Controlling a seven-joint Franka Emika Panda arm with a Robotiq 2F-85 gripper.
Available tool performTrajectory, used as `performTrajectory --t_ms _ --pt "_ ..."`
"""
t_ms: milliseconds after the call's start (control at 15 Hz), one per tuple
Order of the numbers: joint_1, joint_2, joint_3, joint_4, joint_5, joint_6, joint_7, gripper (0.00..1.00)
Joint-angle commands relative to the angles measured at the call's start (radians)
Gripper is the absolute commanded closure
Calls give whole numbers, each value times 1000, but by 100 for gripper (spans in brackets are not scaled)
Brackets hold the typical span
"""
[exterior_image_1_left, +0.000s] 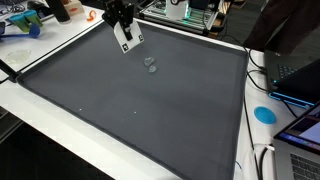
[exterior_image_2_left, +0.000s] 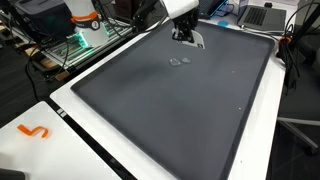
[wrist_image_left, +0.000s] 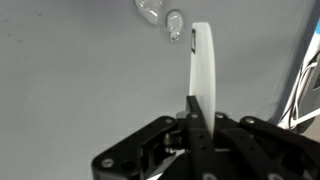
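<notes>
One white counter (exterior_image_1_left: 55, 125) carries one dark grey mat (exterior_image_1_left: 130, 95). Near the mat's far edge, the one hand (exterior_image_1_left: 122, 27) is clamped on one white strip (wrist_image_left: 201, 65). Two small clear lumps (wrist_image_left: 174, 22) lie on the mat, just beside the strip's tip.

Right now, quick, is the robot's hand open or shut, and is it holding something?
Hand: shut on the thin flat white plastic piece.

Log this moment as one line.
gripper: shut on white strip | strip: over dark mat, contact unclear | nearby: small clear pieces, apart from strip
</notes>
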Motion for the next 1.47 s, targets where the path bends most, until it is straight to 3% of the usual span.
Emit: performTrajectory --t_ms 0,867,1400 --pt "30 -17 9 -2 -128 41 149 99" --pt "158 3 34 77 -659 -26 633 99" --pt "225 13 53 111 -846 -99 803 99"
